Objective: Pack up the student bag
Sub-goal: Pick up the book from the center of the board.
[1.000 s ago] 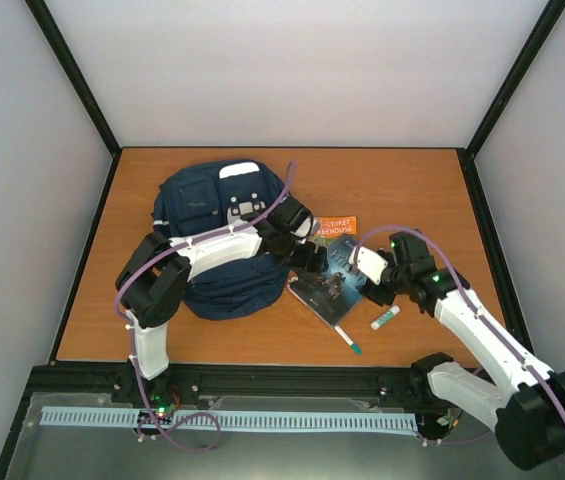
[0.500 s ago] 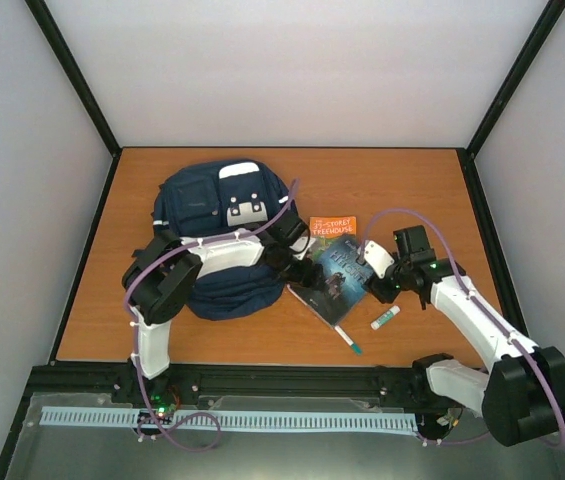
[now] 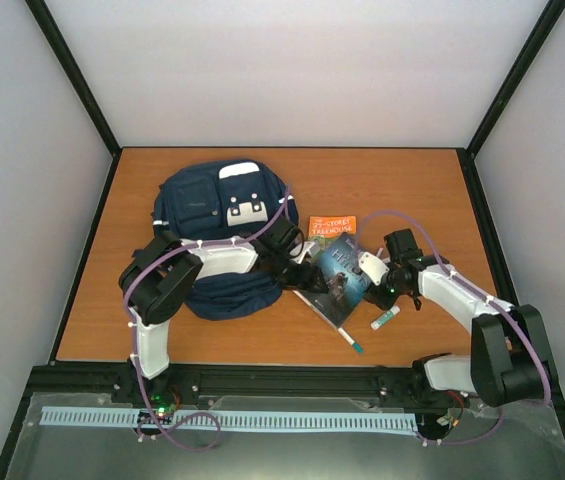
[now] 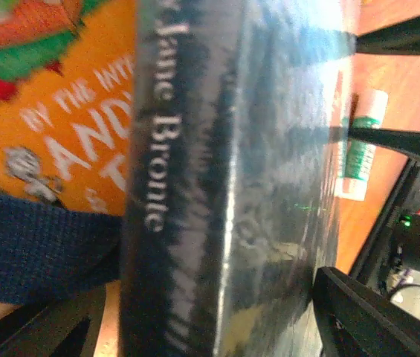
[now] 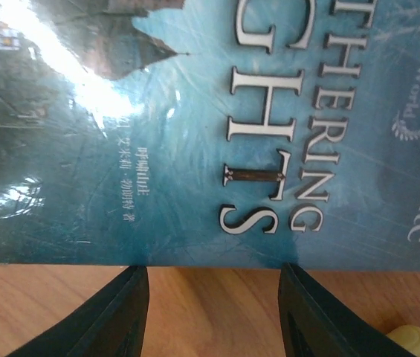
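The student bag (image 3: 197,205) lies flat on the table (image 3: 412,190), left-rear, w/ the left arm reaching across its near part. Left gripper (image 4: 210,297): jaws apart, the spine of the dark teal Brontë book (image 3: 337,272) betw. them; can't tell if the pads touch it. Right gripper (image 5: 211,279): jaws spread, only bare wood betw. the fingers, tips just short of the book's edge. The book overlaps an orange Treehouse book (image 3: 332,225). Glue stick (image 3: 385,318) & pen (image 3: 344,337) lie nr. the front edge.

one bag (image 3: 212,200), two books (image 3: 337,272) (image 3: 332,224), pen (image 3: 347,340), glue stick (image 3: 385,319)
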`<action>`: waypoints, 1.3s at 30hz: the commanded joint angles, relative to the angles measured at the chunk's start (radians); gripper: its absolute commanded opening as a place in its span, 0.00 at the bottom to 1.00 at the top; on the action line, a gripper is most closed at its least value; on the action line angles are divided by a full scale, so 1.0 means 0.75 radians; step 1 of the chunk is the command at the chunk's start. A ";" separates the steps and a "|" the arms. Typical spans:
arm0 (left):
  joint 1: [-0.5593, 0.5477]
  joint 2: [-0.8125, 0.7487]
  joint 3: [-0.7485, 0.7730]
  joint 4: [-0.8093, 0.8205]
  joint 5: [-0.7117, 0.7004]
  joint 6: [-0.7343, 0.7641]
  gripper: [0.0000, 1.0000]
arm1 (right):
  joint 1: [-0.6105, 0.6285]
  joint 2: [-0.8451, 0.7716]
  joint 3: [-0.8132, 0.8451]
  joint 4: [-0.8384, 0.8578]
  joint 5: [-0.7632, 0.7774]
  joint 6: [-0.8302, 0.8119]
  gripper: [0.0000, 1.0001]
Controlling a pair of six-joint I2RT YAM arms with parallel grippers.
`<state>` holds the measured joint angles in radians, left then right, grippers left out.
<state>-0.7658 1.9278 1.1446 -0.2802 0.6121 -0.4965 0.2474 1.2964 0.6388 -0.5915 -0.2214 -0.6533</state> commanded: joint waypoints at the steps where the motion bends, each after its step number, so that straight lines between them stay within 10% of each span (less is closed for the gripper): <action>1: 0.000 -0.036 -0.089 0.097 0.140 -0.084 0.78 | -0.003 0.069 -0.001 0.072 -0.019 0.019 0.50; 11: 0.000 -0.097 -0.120 0.185 0.248 -0.174 0.56 | -0.003 0.056 0.002 0.077 -0.026 0.026 0.51; 24: 0.001 -0.206 -0.149 0.173 0.306 -0.205 0.51 | -0.005 0.052 0.006 0.075 -0.032 0.038 0.52; 39: 0.000 -0.222 -0.107 0.021 0.295 -0.152 0.17 | -0.004 0.030 0.003 0.077 -0.021 0.050 0.54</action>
<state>-0.7628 1.7954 1.0332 -0.2276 0.8230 -0.6498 0.2466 1.3434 0.6384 -0.5674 -0.2203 -0.6319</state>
